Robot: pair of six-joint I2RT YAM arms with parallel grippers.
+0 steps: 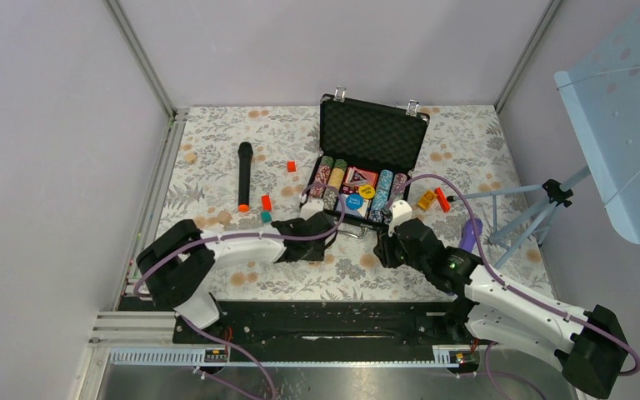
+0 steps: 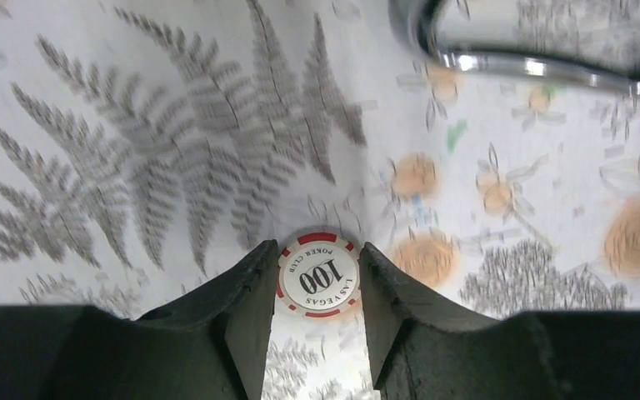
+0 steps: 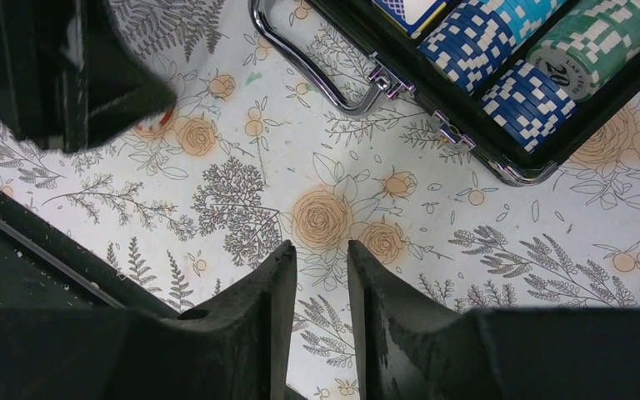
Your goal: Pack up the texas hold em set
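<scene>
The left hand (image 2: pixel 317 248) is pinching a red-and-white poker chip (image 2: pixel 317 278) on the table (image 2: pixel 92 67), just near of the open briefcase (image 1: pixel 372 133). The right hand (image 3: pixel 321 247) is hovering empty, fingers slightly parted, by its near-right corner.

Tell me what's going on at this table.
Two robot arms are packing a poker set. The left gripper is closed on a red-and-white 100 chip near the case's chrome handle. The right gripper is parted with nothing between its fingers, over the patterned table in front of the open case, which already holds stacked chips, cards and buttons.
</scene>
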